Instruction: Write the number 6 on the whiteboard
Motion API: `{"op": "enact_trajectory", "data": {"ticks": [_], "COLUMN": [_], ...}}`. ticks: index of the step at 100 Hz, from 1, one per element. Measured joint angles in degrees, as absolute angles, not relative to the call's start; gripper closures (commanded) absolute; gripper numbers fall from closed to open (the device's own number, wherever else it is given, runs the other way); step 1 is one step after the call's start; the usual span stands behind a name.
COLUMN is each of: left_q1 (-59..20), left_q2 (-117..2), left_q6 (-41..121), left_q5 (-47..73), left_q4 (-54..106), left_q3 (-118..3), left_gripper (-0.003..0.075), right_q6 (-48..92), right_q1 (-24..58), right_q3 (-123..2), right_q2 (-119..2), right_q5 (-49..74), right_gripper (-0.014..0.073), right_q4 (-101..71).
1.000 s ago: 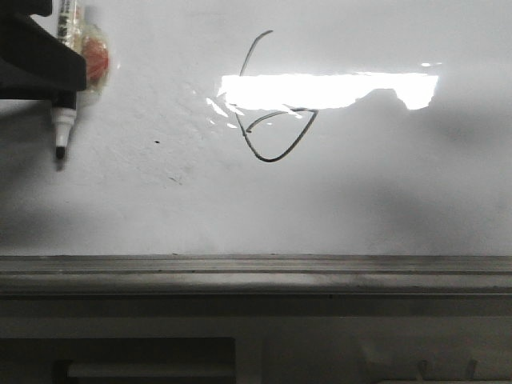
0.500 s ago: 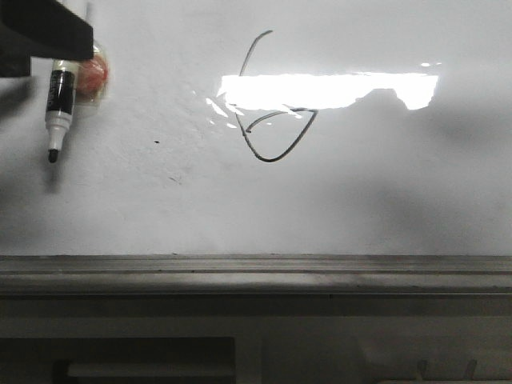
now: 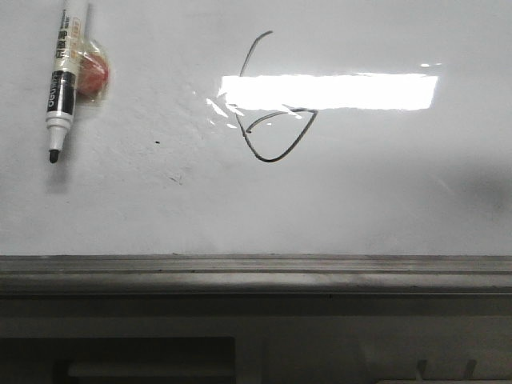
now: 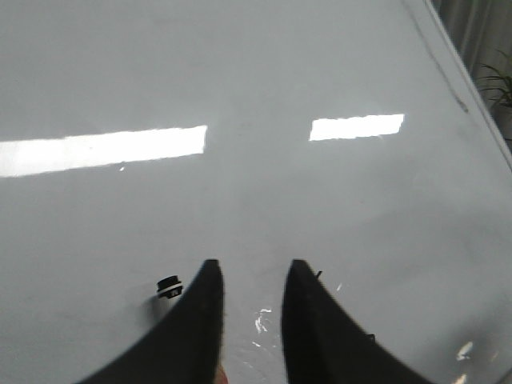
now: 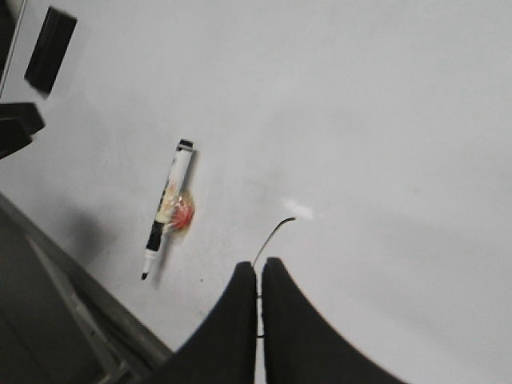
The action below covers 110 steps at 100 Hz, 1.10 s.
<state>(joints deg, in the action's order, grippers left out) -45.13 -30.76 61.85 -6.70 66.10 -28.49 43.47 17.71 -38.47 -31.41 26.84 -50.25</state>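
Thin black hand-drawn number 6 (image 3: 272,108) sits mid-board on the large glossy white whiteboard (image 3: 384,200), under the glare strip. White-barrelled black-tipped marker (image 3: 60,84) is stuck well left of the 6, uncapped. Left gripper (image 4: 250,276) is slightly parted and empty; right gripper (image 5: 258,276) is pressed closed, empty, near the 6. Risk: fingers could brush and smear wet ink, or the marker could slip.
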Motion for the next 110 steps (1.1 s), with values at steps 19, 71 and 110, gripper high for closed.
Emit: {"op": "enact_trajectory", "data": {"ticks": [19, 71, 110], "left_q1": [-45.1, -45.1, -45.1], "left_q2": [-27.5, -6.9, -6.4], "left_q6": [64.8, 65.4, 65.5], "left_q5": [0.0, 3.4, 2.4], "left_q4": [64.9, 63.9, 64.3], "left_q3": [-25.4, -12.2, -11.9], "left_gripper": [0.0740, 0.0740, 0.0740], "right_q6": [46.3, 48.0, 48.1], "right_q1": [17.7, 17.7, 17.7], "right_q3": [-29.0, -11.2, -10.8], "right_q2": [-19.5, 0.7, 0.7], "right_q5": [20.7, 20.2, 20.5], "right_gripper": [0.0658, 0.0658, 0.0659], "right_q4": [-50.4, -50.4, -50.4]}}
